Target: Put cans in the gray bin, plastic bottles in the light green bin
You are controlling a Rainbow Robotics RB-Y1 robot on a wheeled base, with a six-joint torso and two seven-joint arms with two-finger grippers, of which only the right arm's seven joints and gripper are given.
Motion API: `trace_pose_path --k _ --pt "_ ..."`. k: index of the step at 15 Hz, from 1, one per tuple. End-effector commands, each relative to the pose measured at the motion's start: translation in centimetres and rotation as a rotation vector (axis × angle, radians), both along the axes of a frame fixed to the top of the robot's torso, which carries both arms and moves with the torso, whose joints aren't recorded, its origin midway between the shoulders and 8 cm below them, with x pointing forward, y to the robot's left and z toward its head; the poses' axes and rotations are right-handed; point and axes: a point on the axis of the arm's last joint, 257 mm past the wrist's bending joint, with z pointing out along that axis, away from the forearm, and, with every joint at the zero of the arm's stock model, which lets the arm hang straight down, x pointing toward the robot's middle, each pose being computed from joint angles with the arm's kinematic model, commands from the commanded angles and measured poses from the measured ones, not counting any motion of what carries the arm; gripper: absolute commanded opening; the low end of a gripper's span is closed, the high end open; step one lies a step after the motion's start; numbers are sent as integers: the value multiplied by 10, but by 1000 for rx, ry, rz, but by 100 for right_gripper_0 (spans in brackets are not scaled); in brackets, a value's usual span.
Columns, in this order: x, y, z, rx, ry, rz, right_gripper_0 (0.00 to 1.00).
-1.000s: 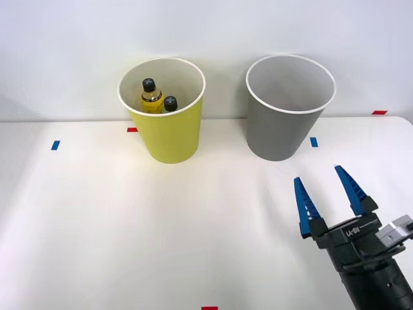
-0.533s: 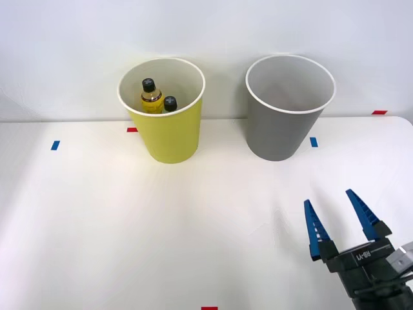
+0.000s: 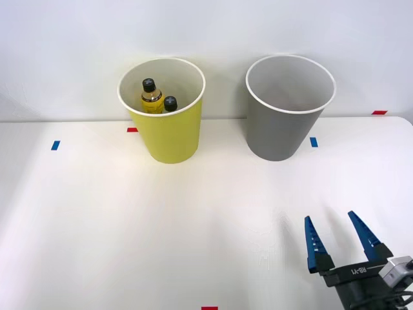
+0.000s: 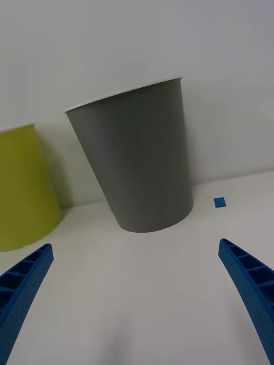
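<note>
— Where's the right gripper (image 3: 337,226)?

— Low over the table (image 3: 97,219), near its front right corner. The two blue ribbed fingers (image 4: 251,288) are spread apart with nothing between them, tips aimed toward the back edge.

— Touching anything?

— No. Only bare white tabletop lies under and ahead of it.

— What's nearest?

— The gray bin (image 3: 288,108), straight ahead of the fingers toward the back edge, right of center. It stands upright, white rim up. From the wrist camera it sits between the two fingers, well apart from them. A small blue tape mark (image 3: 313,142) is on the table just to its right, and a red mark (image 3: 379,112) lies farther right at the back edge.

— And the green bin (image 3: 165,113)?

— Also upright at the back edge, left of center, near the gray one but apart from it. A red mark sits beside its left side.

— The bottles (image 3: 157,97)?

— Both inside the green bin. Their black caps and shoulders show above the wall; the yellow-labelled one stands taller at the left, the other just beside it on the right.

— Any cans in the gray bin?

— Its pale inside wall is visible; I can't tell what lies at the bottom.
</note>
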Motion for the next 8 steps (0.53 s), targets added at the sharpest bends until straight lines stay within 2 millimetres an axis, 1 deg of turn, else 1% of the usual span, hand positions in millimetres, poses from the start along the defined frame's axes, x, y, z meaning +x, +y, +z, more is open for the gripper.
trace_pose_path --k 1,4,6,8 --pt "0 3 -13 -94 -42 -66 100" --pt "-2 6 -16 -167 -48 -90 100" --pt "-17 8 -19 -178 -51 -90 100" --pt "-30 14 -23 -140 -44 -82 100"
